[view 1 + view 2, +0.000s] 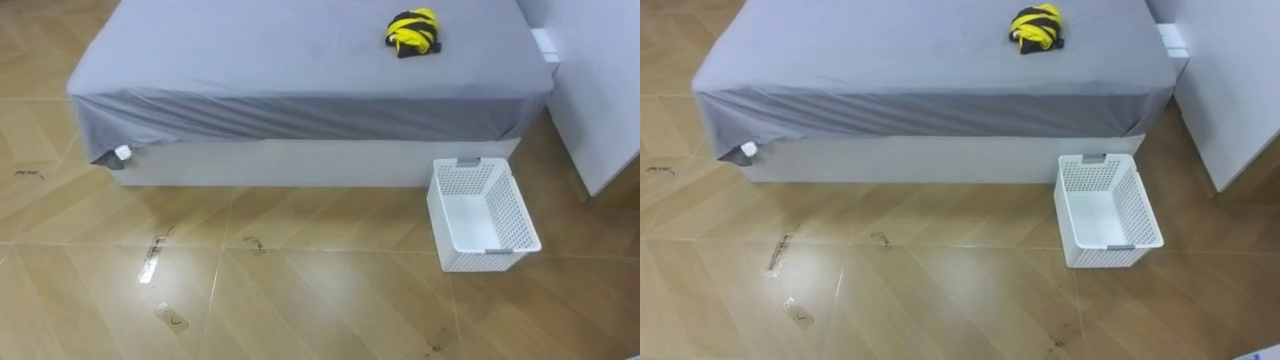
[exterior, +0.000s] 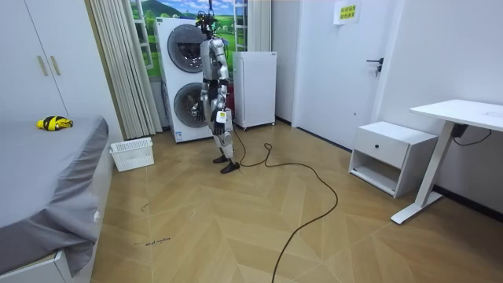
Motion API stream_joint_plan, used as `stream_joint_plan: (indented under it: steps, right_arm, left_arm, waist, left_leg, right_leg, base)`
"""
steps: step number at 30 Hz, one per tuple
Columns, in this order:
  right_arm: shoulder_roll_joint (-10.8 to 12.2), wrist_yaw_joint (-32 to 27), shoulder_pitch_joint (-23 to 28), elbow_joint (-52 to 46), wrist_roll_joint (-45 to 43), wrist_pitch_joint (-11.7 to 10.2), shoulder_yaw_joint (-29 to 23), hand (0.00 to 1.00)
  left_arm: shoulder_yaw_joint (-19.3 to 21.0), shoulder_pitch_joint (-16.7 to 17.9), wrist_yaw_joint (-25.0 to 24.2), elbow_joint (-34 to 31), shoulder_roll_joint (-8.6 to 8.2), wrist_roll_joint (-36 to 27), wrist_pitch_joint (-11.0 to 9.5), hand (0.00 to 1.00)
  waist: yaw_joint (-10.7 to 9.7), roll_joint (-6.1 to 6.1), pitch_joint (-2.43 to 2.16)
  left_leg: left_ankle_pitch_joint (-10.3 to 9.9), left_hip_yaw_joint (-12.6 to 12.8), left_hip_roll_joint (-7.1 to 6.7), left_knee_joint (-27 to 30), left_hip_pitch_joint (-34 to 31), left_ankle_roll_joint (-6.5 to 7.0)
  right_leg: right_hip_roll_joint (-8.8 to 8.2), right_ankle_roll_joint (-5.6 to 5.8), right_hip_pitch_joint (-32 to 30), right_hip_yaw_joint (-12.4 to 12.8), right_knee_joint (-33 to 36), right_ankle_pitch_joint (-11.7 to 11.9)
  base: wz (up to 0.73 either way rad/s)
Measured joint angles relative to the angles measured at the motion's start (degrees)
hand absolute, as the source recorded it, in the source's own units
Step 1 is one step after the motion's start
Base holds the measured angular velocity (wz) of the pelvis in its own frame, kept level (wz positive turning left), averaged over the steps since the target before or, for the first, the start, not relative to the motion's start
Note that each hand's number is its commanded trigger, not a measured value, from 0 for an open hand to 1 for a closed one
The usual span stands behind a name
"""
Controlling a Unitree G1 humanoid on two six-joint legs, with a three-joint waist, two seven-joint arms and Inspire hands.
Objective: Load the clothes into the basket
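Standing well off bed (image 1: 250, 70): clothes (image 1: 412, 32) ahead-right on top, basket (image 1: 472, 177) on floor nearer you, same side; hands (image 2: 222, 118) down, grip cannot tell.

The grey-sheeted bed (image 1: 300, 60) carries a yellow-and-black clothes bundle (image 1: 412, 32) near its far right corner. On the wooden floor (image 1: 300, 290), a white basket (image 1: 497, 260) stands just beside the bed's near right corner.

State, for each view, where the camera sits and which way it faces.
Left eye view: on the robot's head, looking down at the bed, the yellow clothes and the white basket.
Right eye view: beside it, same scene, slightly shifted.
Room view: standing off in the room, facing the whole robot before the washing machines.
Shared: bed, clothes, basket in all.
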Motion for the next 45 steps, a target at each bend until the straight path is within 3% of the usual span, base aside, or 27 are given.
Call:
stream_joint_plan:
  steps: [7,12,13,15,17,19,21,22,24,25,26,27,28,29,31,32,33,34,35,36,37,39,41,42,43,44,45]
  right_arm:
    - [0.02,0.41,-0.07,-0.05,-1.41,0.06,-0.41,0.0]
    - [0.24,0.93,-0.16,-0.41,-1.72,-0.1,-0.4,0.0]
    - [0.31,0.99,-0.14,-0.41,-1.66,-0.14,-0.4,0.0]
    - [0.32,1.15,-0.18,-0.12,-1.55,-0.13,-0.45,0.0]
    - [0.08,0.83,-0.01,-0.12,-0.74,-0.08,-0.48,0.0]
    - [-0.31,0.48,-0.02,-0.13,0.56,0.08,-0.51,0.0]
    - [-0.27,0.71,0.11,-0.02,-0.05,0.37,-0.47,0.0]
    - [-0.3,0.8,0.29,-0.05,-0.2,0.5,-0.46,0.0]
    - [-0.28,0.51,1.33,-0.42,-0.42,0.76,-0.51,0.0]
    - [-0.27,0.46,1.69,-0.66,-0.42,0.75,-0.55,0.0]
    - [-0.12,0.36,1.87,-0.8,-0.46,0.74,-0.99,0.0]
    - [-0.12,0.24,2.05,-1.24,-0.46,0.53,-1.33,0.0]
    - [-0.09,0.19,1.99,-1.43,-0.34,0.25,-1.42,0.0]
    - [0.14,-0.15,2.39,-2.26,-0.25,-0.27,-1.39,0.0]
    - [0.57,-0.28,2.59,-3.93,-0.27,-0.32,-1.0,0.0]
    - [0.2,-0.36,3.09,-5.2,-0.04,-0.48,-1.03,0.0]
    - [0.31,-1.0,3.05,-5.74,0.05,-0.7,-1.28,0.0]
    - [0.31,-1.35,3.03,-6.02,-0.15,-0.73,-1.34,0.0]
    - [0.3,-1.65,2.55,-6.92,-0.43,-0.87,-1.41,0.0]
    - [0.3,-1.76,1.45,-8.33,-0.38,-0.9,-1.36,0.0]
    - [0.29,-1.94,1.1,-9.47,-0.24,-0.99,-1.26,0.0]
    - [0.42,-2.68,0.31,-13.97,-0.14,-1.33,-0.98,0.0]
    - [0.43,-3.39,0.12,-17.5,-0.31,-1.43,-1.02,0.0]
    - [0.27,-3.75,-0.2,-18.52,-0.22,-2.2,-1.1,0.0]
    - [0.23,-4.07,-0.3,-18.79,-0.03,-2.55,-1.15,0.0]
    - [0.34,-4.74,-0.26,-20.18,0.3,-2.81,-1.21,0.0]
    - [0.55,-5.2,-0.77,-21.75,0.31,-3.59,-1.18,0.0]
  left_arm:
    - [0.3,0.28,-0.05,0.02,-0.06,-0.88,0.02,0.0]
    - [1.95,0.48,-0.14,-0.02,0.24,-4.26,-0.11,0.0]
    - [1.96,0.46,-0.12,-0.05,0.32,-5.01,-0.11,0.0]
    - [2.58,0.74,-0.09,-0.06,0.41,-9.22,-0.52,0.0]
    - [2.66,1.17,-0.07,-0.9,0.12,-13.26,-1.72,0.0]
    - [2.38,1.36,-0.07,-2.45,-0.24,-16.21,-2.61,0.0]
    - [2.75,2.91,0.64,-2.47,-0.33,-18.23,-4.15,0.0]
    - [2.77,3.41,1.06,-2.47,-0.33,-18.3,-4.35,0.0]
    - [2.49,4.91,1.78,-1.2,-0.32,-18.39,-4.31,0.0]
    - [2.4,5.2,1.67,-0.97,-0.34,-18.32,-4.25,0.0]
    - [2.37,5.3,1.32,-0.97,-0.34,-18.17,-4.24,0.0]
    - [2.39,4.93,1.26,-0.94,-0.31,-18.15,-4.34,0.0]
    - [2.39,4.79,1.22,-0.93,-0.27,-18.16,-4.34,0.0]
    - [2.38,4.77,1.04,-0.9,-0.13,-18.12,-4.35,0.0]
    - [2.21,4.83,0.98,0.28,0.32,-18.45,-4.44,0.0]
    - [1.23,4.57,1.22,0.25,0.15,-18.33,-4.45,0.0]
    - [0.5,3.62,1.57,0.3,0.28,-17.5,-4.49,0.0]
    - [0.2,3.06,1.75,0.27,0.26,-16.52,-4.49,0.0]
    - [0.07,1.77,1.91,-0.06,0.18,-14.21,-4.51,0.0]
    - [0.11,0.91,2.16,-0.11,0.14,-11.87,-4.68,0.0]
    - [0.03,0.49,2.28,-0.08,0.08,-10.92,-4.8,0.0]
    - [-2.33,-0.83,2.22,-0.48,0.6,-9.39,-5.02,0.0]
    - [-4.29,-1.16,1.85,-1.19,0.86,-9.17,-4.81,0.0]
    - [-5.38,-1.0,1.6,-1.44,0.65,-9.2,-4.61,0.0]
    - [-5.78,-0.71,1.53,-1.48,0.41,-9.29,-4.53,0.0]
    - [-6.4,0.23,1.44,-1.91,0.28,-9.22,-4.52,0.0]
    - [-6.66,1.03,1.39,-2.03,0.69,-9.23,-4.53,0.0]
  waist:
    - [0.22,-0.19,0.14]
    - [0.46,-0.68,0.19]
    - [0.31,-0.84,0.0]
    - [0.33,-1.31,0.24]
    - [0.17,-1.65,0.26]
    - [0.76,-1.99,0.15]
    - [1.96,-1.95,0.18]
    - [1.97,-1.92,0.2]
    - [1.77,-2.51,-0.06]
    - [1.72,-2.96,-0.25]
    - [1.53,-4.29,-0.61]
    - [1.45,-4.64,-0.34]
    - [1.46,-4.49,-0.07]
    - [1.8,-4.17,0.31]
    - [1.92,-4.31,0.51]
    - [1.68,-3.53,0.26]
    - [1.69,-3.2,0.22]
    - [1.83,-3.31,0.19]
    - [1.9,-2.64,-0.02]
    - [2.57,-1.99,0.3]
    - [2.77,-1.45,0.47]
    - [2.61,0.08,0.86]
    - [1.22,-0.23,0.86]
    - [1.17,-0.29,0.88]
    - [1.19,0.0,0.89]
    - [1.19,0.32,0.47]
    - [1.8,-0.07,-0.14]
  left_leg:
    - [-0.67,0.74,0.87,1.61,-0.34,-0.12]
    - [-4.78,1.46,2.64,12.15,-4.47,-1.48]
    - [-4.78,1.93,2.87,14.07,-5.39,-1.49]
    - [-4.05,4.29,5.17,26.75,-11.38,-1.51]
    - [-4.33,3.77,4.65,28.43,-16.36,-1.11]
    - [-2.18,3.97,2.98,20.25,-21.02,-2.03]
    - [5.64,4.05,2.68,7.63,-24.03,-2.98]
    - [7.54,4.03,2.77,5.62,-24.25,-3.02]
    - [15.42,4.04,1.72,3.73,-24.55,-1.64]
    - [16.75,4.08,0.76,4.24,-24.84,-0.33]
    - [15.5,4.56,-1.19,7.22,-26.1,1.47]
    - [12.66,5.8,-1.88,11.82,-27.56,2.12]
    - [10.8,5.95,-1.89,14.13,-28.13,2.25]
    - [6.78,6.54,-1.32,19.35,-28.63,2.69]
    - [2.76,8.53,-1.0,24.39,-27.2,3.68]
    - [-1.25,8.57,-1.0,22.74,-23.64,3.55]
    - [-2.99,8.46,-1.98,21.19,-20.52,3.83]
    - [-3.37,8.07,-2.55,19.98,-18.8,4.13]
    - [-3.95,7.16,-2.91,17.32,-15.57,4.4]
    - [-4.14,6.76,-2.53,14.51,-12.51,4.09]
    - [-4.35,6.49,-1.86,13.43,-11.09,3.87]
    - [-5.06,3.22,-0.46,9.54,-5.9,3.04]
    - [-5.98,0.82,-0.17,6.95,-2.52,2.35]
    - [-6.79,0.21,0.39,4.87,0.62,1.55]
    - [-7.13,-0.18,0.96,3.86,2.61,1.13]
    - [-7.84,-1.05,2.3,1.94,6.1,-0.08]
    - [-8.9,-1.42,3.46,2.37,7.22,-1.69]
  right_leg:
    - [0.12,-0.34,-0.78,0.05,1.35,-0.4]
    - [0.93,-1.66,-3.26,0.59,6.75,-4.29]
    - [0.86,-2.09,-3.37,0.81,7.04,-4.83]
    - [0.93,-3.09,-2.46,1.15,7.28,-5.4]
    - [0.18,-3.38,-1.54,1.54,7.77,-6.54]
    - [-0.75,-2.16,-1.58,1.99,7.96,-7.84]
    - [-2.03,-1.66,0.2,3.25,7.69,-9.32]
    - [-2.23,-1.57,0.97,3.76,7.58,-9.83]
    - [-4.04,-0.02,3.42,6.04,7.46,-12.29]
    - [-4.94,0.9,3.68,6.18,7.44,-12.68]
    - [-7.17,1.98,3.55,6.41,6.85,-13.6]
    - [-8.24,2.75,3.81,6.69,6.8,-13.27]
    - [-8.48,3.32,4.13,6.93,6.94,-12.67]
    - [-9.3,4.32,4.98,7.7,8.6,-11.6]
    - [-10.1,4.61,3.79,7.57,18.32,-9.69]
    - [-10.47,4.69,1.01,6.8,27.17,-5.72]
    - [-11.57,4.04,-1.71,6.33,35.8,0.61]
    - [-12.1,3.49,-2.98,6.15,39.12,4.63]
    - [-11.97,2.14,-6.78,5.87,45.24,4.65]
    - [-10.53,0.39,-11.8,4.59,49.34,-0.39]
    - [-9.27,-0.75,-14.46,3.57,49.8,-2.79]
    - [-4.02,-1.37,-23.6,-0.15,42.32,-6.96]
    - [-2.5,-1.43,-27.72,-2.22,28.61,-5.83]
    - [-1.78,-2.15,-28.73,-2.4,18.69,-1.01]
    - [-1.47,-2.07,-29.05,-2.67,15.89,2.51]
    - [-0.82,-2.92,-28.74,-3.38,12.11,8.05]
    - [0.38,-5.79,-28.51,-3.48,12.44,11.08]
  base:
    - [-0.02]
    - [-0.07]
    - [0.09]
    - [0.05]
    - [0.1]
    - [-0.14]
    - [-0.56]
    - [-0.47]
    - [-0.33]
    - [-0.13]
    - [-0.03]
    - [0.0]
    - [-0.11]
    - [-0.22]
    - [-0.15]
    - [0.17]
    - [0.24]
    - [0.25]
    - [0.04]
    - [0.0]
    - [-0.03]
    - [0.2]
    - [0.61]
    - [0.69]
    - [0.57]
    - [0.42]
    - [0.25]
